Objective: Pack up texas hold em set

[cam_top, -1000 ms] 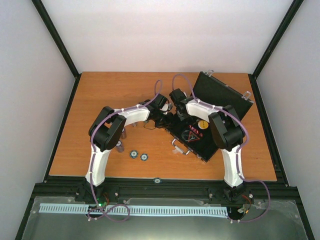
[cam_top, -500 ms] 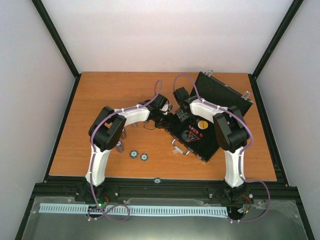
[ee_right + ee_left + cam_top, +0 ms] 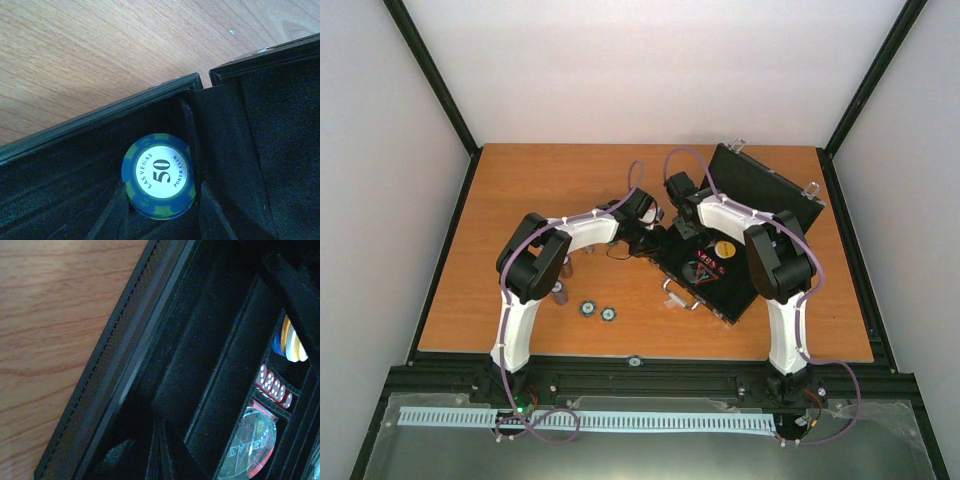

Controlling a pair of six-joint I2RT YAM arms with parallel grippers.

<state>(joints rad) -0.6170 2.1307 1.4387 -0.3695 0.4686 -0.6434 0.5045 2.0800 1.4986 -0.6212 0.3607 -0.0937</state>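
Wooden table [image 3: 520,200] carries the open case [image 3: 720,290], right of centre. At its corner my right gripper [image 3: 160,197] flanks a 50 chip [image 3: 158,175]; I cannot tell whether it pinches. The left gripper [image 3: 159,450] is closed and empty over the case. I'd seat the chip flat in its slot before letting go.

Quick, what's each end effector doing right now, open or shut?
Left end effector: closed, nothing visible in it.
Right end effector: partly open, around the 50 chip.
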